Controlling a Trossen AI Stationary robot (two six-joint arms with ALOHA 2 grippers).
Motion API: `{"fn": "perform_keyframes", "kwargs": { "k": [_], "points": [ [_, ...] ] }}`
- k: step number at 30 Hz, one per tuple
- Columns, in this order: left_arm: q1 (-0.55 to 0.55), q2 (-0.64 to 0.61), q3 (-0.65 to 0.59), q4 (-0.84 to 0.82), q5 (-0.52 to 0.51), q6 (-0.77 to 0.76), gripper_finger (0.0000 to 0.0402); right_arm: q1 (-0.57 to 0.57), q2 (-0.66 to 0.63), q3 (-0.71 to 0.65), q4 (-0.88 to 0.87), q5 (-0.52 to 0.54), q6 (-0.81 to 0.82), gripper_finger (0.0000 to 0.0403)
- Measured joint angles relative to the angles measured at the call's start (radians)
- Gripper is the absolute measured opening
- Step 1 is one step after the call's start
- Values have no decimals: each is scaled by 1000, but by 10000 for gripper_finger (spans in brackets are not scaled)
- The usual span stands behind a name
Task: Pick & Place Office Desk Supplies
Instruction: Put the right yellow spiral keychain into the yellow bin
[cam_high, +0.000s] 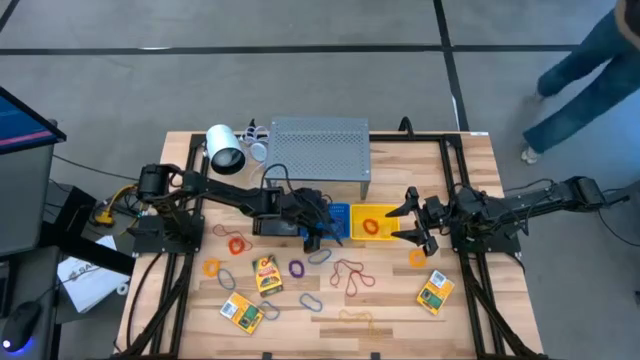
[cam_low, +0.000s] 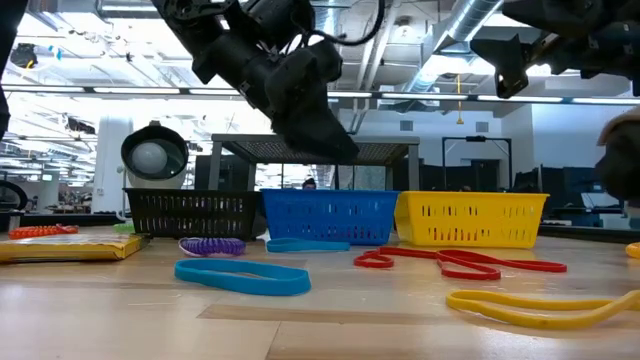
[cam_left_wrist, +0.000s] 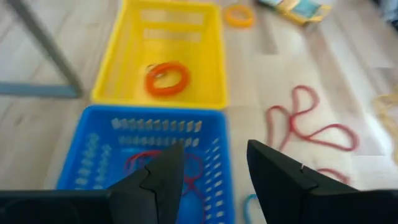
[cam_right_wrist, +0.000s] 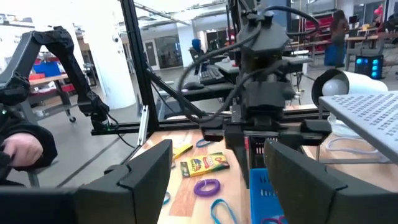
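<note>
Over on the left of the table, yellow-and-green crayon packs (cam_high: 266, 273) and loose band loops (cam_high: 297, 268) lie scattered on the wood, a red-brown loop (cam_high: 350, 275) sprawling toward the middle. From above, the left gripper (cam_high: 318, 232) hangs at the near edge of the blue basket (cam_high: 338, 214), beside the yellow basket (cam_high: 372, 222). Its wrist camera looks inside: a red loop (cam_left_wrist: 163, 163) lies in the blue basket and an orange band (cam_left_wrist: 166, 78) in the yellow one, with the fingers (cam_left_wrist: 155, 183) spread apart and holding nothing. At table height a third, black basket (cam_low: 190, 213) shows left of the blue one, plus a blue band (cam_low: 243, 276) up front. Farther right, the right gripper (cam_high: 408, 223) hovers by the yellow basket, fingers wide and empty, near another crayon pack (cam_high: 435, 291).
</note>
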Motion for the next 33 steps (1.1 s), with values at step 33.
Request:
{"fn": "perform_keyframes", "kwargs": {
  "k": [33],
  "points": [
    [-148,-659,-367,115,41,-56,170,113,81,366,-710,74,198,249]
  ]
}}
